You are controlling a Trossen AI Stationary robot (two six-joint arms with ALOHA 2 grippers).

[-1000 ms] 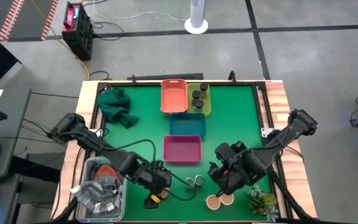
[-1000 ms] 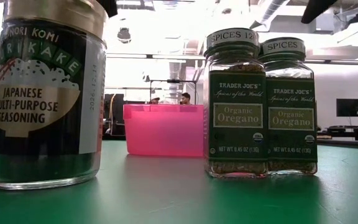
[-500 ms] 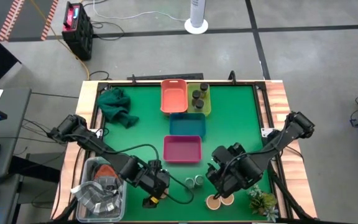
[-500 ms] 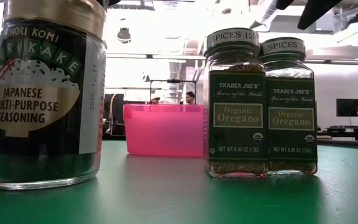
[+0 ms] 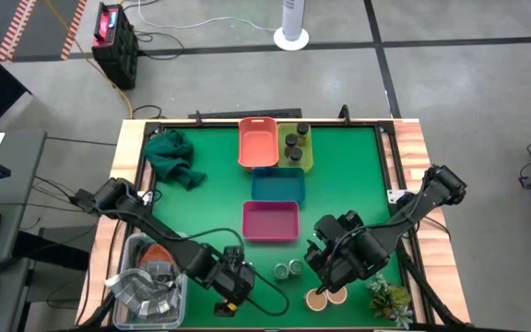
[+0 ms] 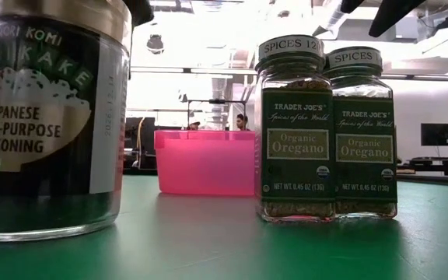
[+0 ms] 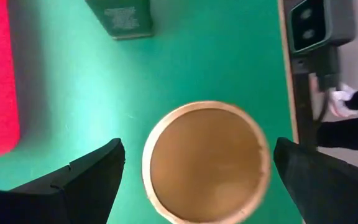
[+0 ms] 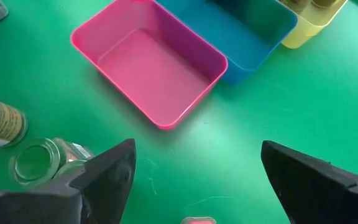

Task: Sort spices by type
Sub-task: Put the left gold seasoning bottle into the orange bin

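Note:
My left gripper (image 5: 230, 293) is open at the table's near edge, fingers on either side of a tan-topped furikake jar (image 7: 207, 162) (image 6: 45, 117) that stands upright on the mat. Two green-lidded oregano jars (image 5: 289, 268) (image 6: 325, 128) stand side by side nearby. My right gripper (image 5: 332, 269) is open and hovers beside two more tan-topped jars (image 5: 326, 295). Three dark grey jars (image 5: 293, 143) stand in the yellow tray. A small pink thing (image 8: 197, 220) shows at the edge of the right wrist view. My left gripper comes at the tan-topped jar from above, pointing down. One finger (image 7: 303, 177) stands right against the rim of the tan lid (image 7: 265, 158); whether it touches, I cannot tell. The other finger (image 7: 89, 177) is apart from the lid.
Orange tray (image 5: 257, 143), yellow tray (image 5: 307, 157), blue tray (image 5: 277, 184) and pink tray (image 5: 270, 221) sit mid-table. A green cloth (image 5: 173, 155) lies far left, a clear bin (image 5: 146, 281) near left, a plant sprig (image 5: 390, 297) near right.
My left gripper has moved down, staying open. The tan-topped furikake jar has slid toward the near edge: in the low view it is larger and farther left than before, still upright.

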